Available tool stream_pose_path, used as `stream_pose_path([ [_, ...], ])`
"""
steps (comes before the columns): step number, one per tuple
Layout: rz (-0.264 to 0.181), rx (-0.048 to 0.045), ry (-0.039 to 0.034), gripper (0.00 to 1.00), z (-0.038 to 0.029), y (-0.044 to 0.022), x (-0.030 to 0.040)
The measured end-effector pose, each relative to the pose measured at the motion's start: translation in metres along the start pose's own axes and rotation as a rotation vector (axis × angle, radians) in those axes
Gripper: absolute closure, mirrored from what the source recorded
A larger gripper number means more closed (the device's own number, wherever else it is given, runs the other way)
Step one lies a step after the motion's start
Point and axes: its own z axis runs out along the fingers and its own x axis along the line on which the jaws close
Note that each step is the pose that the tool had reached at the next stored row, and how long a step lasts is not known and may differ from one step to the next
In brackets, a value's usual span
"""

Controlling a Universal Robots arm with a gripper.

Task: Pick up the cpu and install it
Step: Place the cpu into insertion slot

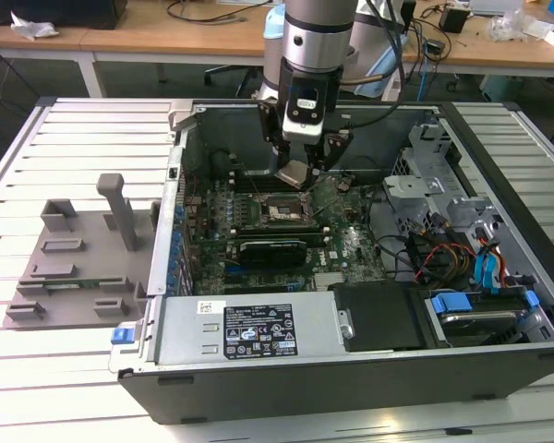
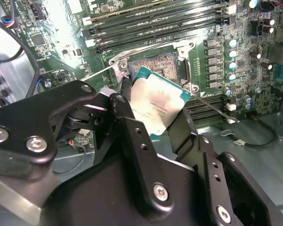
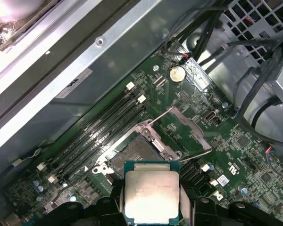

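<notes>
- cpu (image 2: 155, 106): clamped by its edges between the tool's fingers, off the board, metal top facing the wrist cameras.
- tool (image 2: 156, 113): closed on the cpu, hanging inside the open computer case (image 1: 351, 369).
- socket (image 3: 137, 153): bare, just below and slightly ahead of the tool; load plate (image 3: 181, 129) swung open.
- Step, judged: carry done, placement not yet made; the chip sits apart from the socket and looks tilted.
- The next move calls for levelling, corners squared to the frame, and a gentle descent.

The cpu (image 3: 152, 193) is silver-grey with a teal rim; the claw (image 2: 155, 113) is black. The board (image 1: 355, 251) is green, the case (image 1: 351, 383) dark grey, its clips (image 1: 121, 334) blue. The jig (image 1: 69, 254) is grey, the desk (image 1: 74, 129) white and slatted
</notes>
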Motion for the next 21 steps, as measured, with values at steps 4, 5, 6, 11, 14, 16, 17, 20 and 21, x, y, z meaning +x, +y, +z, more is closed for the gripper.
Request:
stream_pose_path([
  [4, 0.029, 0.0007, 0.0005, 0.45, 0.0001, 0.0000, 0.0000],
  [5, 0.037, 0.0009, 0.0006, 0.45, 0.0001, 0.0000, 0.0000],
  [6, 0.043, 0.0012, 0.0006, 0.45, 0.0001, 0.0000, 0.0000],
  [11, 0.085, 0.0027, 0.0008, 0.45, 0.0001, 0.0000, 0.0000],
  [14, 0.108, 0.0034, 0.0010, 0.45, 0.0001, 0.0000, 0.0000],
  [16, 0.121, 0.0038, 0.0012, 0.45, 0.0001, 0.0000, 0.0000],
  [17, 0.127, 0.0039, 0.0014, 0.45, 0.0001, 0.0000, 0.0000],
  [20, 0.150, 0.0043, 0.0019, 0.45, 0.0002, 0.0000, 0.0000],
  [21, 0.155, 0.0044, 0.0020, 0.45, 0.0002, 0.0000, 0.0000],
])
